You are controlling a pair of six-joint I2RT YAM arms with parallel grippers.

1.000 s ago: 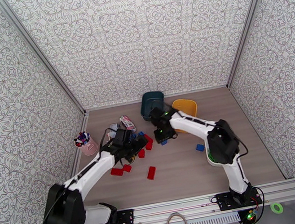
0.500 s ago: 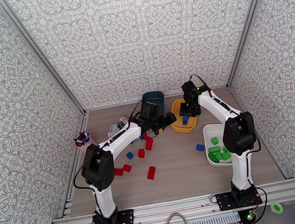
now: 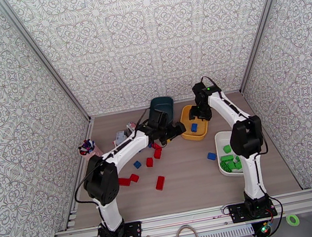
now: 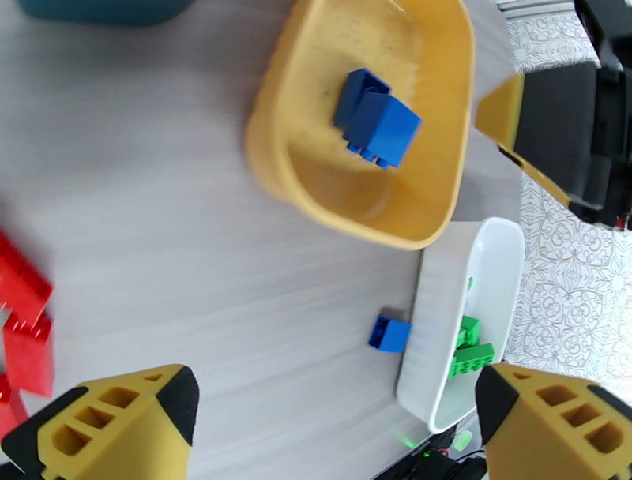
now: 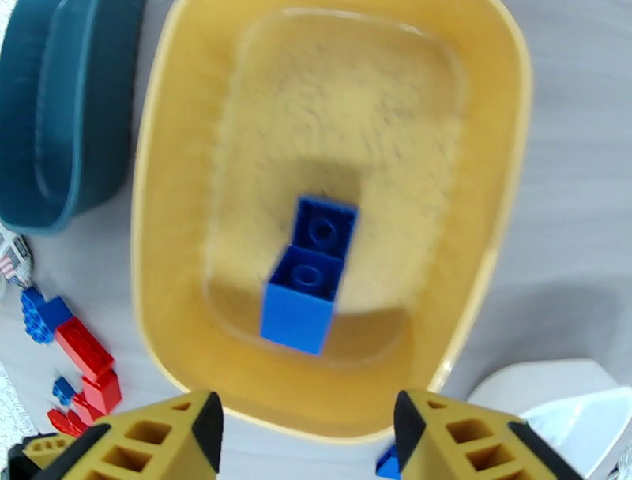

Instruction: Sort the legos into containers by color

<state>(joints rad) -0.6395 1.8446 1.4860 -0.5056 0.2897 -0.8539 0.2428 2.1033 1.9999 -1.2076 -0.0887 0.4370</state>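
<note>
Hovering over the yellow bin (image 5: 144, 237), our right pincer (image 5: 306, 426) sits spread, nothing pinched, the blue lego (image 5: 308, 276) lying loose inside, so we reckon blues live here. Our left pincer (image 4: 333, 393) is spread wide too, empty, near the red legos (image 3: 160, 182) waiting on the worktop (image 3: 191, 182).

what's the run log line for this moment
right gripper: open over yellow bin | blue brick: in yellow bin | left gripper: open | red bricks: on table
</note>
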